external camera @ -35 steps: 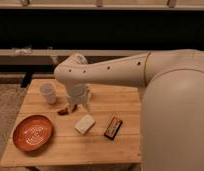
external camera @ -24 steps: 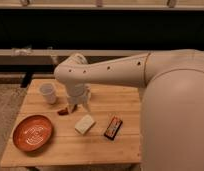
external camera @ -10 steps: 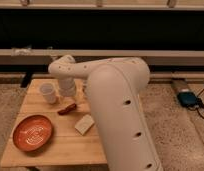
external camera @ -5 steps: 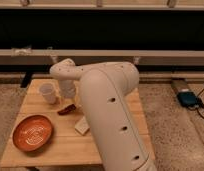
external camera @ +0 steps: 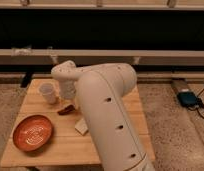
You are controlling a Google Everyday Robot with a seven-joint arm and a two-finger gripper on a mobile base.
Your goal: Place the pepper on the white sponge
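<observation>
Closest to the camera is the big white arm. It comes up from the bottom edge and blocks most of the right half of the wooden counter. At the front left of the counter there's a round orange plate with a pale swirl pattern. Just right of it is the white sponge, but you only get its left part because the arm covers the rest. A bit further back the pepper is lying flat on the wood, dark red and slightly tilted. It's near the sponge but clearly not on it, with a strip of bare counter between them. The claw hangs off the bent end of the arm right above and behind the pepper, pointing down. It's partly spread, but honestly I can't tell whether it's actually touching the pepper. Just left of the claw a white cup stands upright. Behind the counter there's a long pale ledge under a dark wall, and a blue box sits on the floor off to the right.
</observation>
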